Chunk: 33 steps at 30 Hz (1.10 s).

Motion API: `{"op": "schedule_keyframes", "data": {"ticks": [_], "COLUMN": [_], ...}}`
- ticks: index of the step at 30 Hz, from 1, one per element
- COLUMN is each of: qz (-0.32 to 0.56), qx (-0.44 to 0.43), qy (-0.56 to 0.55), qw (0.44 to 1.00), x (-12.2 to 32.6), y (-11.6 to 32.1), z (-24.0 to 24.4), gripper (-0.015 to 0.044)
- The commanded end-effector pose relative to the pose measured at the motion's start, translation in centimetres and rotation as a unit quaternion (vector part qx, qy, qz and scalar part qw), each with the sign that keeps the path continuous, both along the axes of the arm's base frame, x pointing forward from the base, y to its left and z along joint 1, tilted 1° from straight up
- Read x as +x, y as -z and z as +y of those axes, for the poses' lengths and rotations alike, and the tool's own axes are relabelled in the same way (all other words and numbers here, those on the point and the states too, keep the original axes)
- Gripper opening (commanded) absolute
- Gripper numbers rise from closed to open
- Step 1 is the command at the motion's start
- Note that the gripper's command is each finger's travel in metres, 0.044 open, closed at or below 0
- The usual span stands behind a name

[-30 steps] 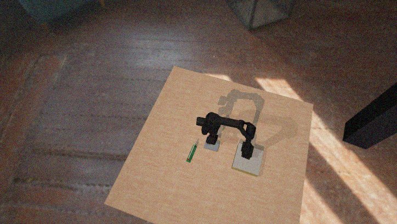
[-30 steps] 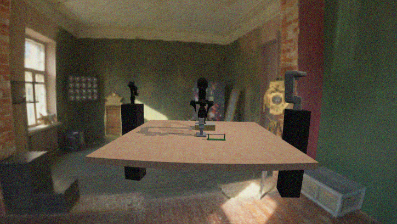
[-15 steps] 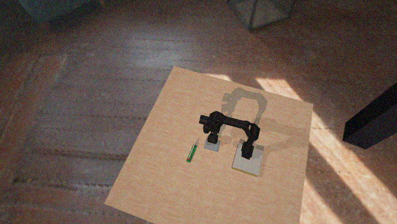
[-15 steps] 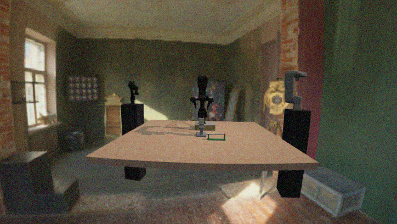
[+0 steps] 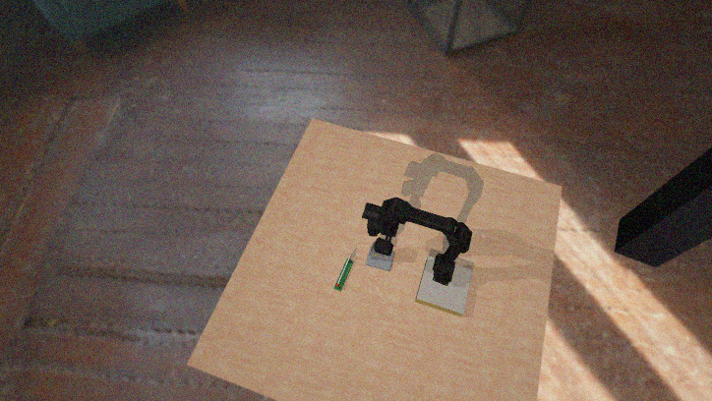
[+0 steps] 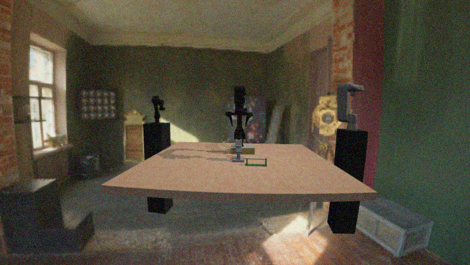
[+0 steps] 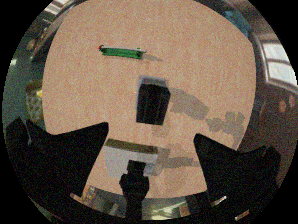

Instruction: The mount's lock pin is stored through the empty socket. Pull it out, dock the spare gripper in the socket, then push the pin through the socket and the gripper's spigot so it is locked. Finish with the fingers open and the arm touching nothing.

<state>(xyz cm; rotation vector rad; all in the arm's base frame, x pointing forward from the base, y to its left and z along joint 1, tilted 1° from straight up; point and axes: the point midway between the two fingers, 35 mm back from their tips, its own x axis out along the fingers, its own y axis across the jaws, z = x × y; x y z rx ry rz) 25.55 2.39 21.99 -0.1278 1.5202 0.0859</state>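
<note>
The grey mount (image 5: 380, 262) (image 6: 237, 160) stands on the table. The black spare gripper (image 5: 383, 246) (image 7: 153, 104) is upright on top of it; whether it is fully seated is too small to tell. The lock pin (image 6: 256, 159), thin and dark with a red end, lies across the posts of a green holder (image 5: 343, 275) (image 6: 256, 164) (image 7: 121, 52) beside the mount. No pin shows through the socket. My gripper (image 6: 239, 125) (image 7: 153, 133) is open and empty. It hangs above the spare gripper, apart from it, with the spare gripper ahead between the fingers in the wrist view.
The arm's base stands on a pale plate (image 5: 441, 302) (image 7: 114, 155) with a yellow side, behind the mount in the exterior view. The green holder is close to the mount. The wooden table (image 5: 319, 323) (image 6: 213, 179) has its edges well away from the mount.
</note>
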Motion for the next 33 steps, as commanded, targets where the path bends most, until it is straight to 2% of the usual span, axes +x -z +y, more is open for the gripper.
{"op": "schedule_keyframes", "data": {"ticks": [1,3,6,13,16,21,27,33], "qz": [0.004,0.004,0.004,0.001,0.0,0.0,0.014,0.056], "qx": [0.0,0.0,0.001,0.007,0.009,0.003,-0.052,-0.098], "qy": [0.0,0.0,0.0,0.0,0.0,-0.028,-0.273,-0.511], "qw": [1.0,1.0,1.0,1.0,1.0,1.0,0.96,0.852], "x": [0.0,0.0,-0.2,-2.7,-4.0,-3.4,2.9,9.1], "y": [0.2,0.2,0.2,0.2,0.2,0.3,2.3,5.8], "z": [0.0,0.0,1.7,9.6,11.9,12.2,13.4,13.4], "gripper": [0.044,0.044,0.0361,0.018,0.018,0.018,0.018,0.018]}}
